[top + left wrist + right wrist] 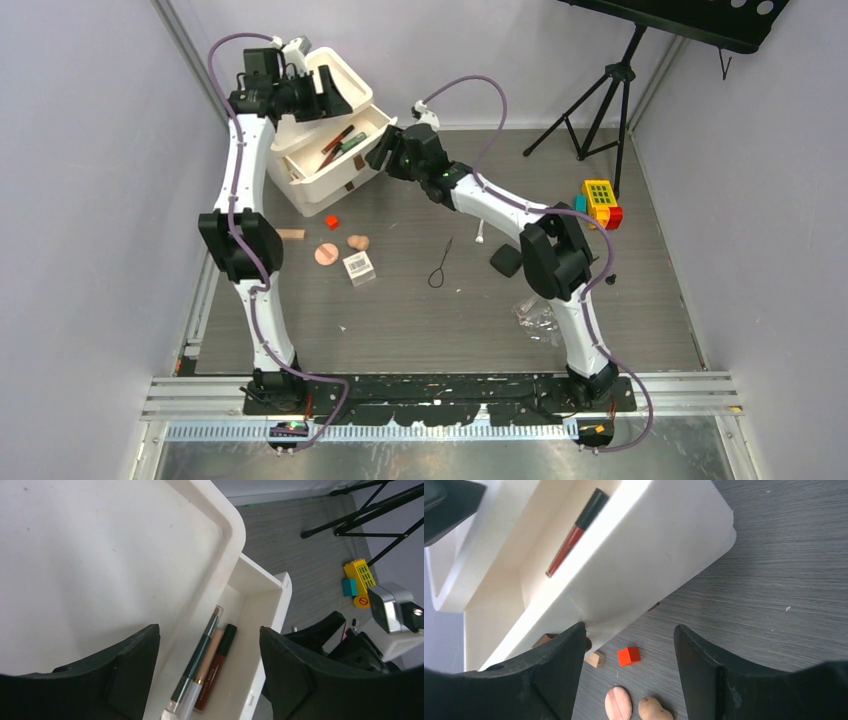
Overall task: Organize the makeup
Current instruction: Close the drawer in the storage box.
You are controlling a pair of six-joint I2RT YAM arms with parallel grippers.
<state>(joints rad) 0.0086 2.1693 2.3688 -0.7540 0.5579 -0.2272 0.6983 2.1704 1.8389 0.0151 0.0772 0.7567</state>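
Note:
A white organizer box stands at the back left with its drawer pulled out. In the drawer lie a green pencil, a beige stick and a red lip gloss, which also shows in the right wrist view. My left gripper hovers open and empty over the box. My right gripper is open and empty beside the drawer's right end. On the table lie a pink puff, a peach sponge, a clear barcoded box and a black compact.
A small red cube and a tan stick lie in front of the organizer. Toy blocks sit at the right by a black tripod. A black loop and a clear plastic bag lie mid-table.

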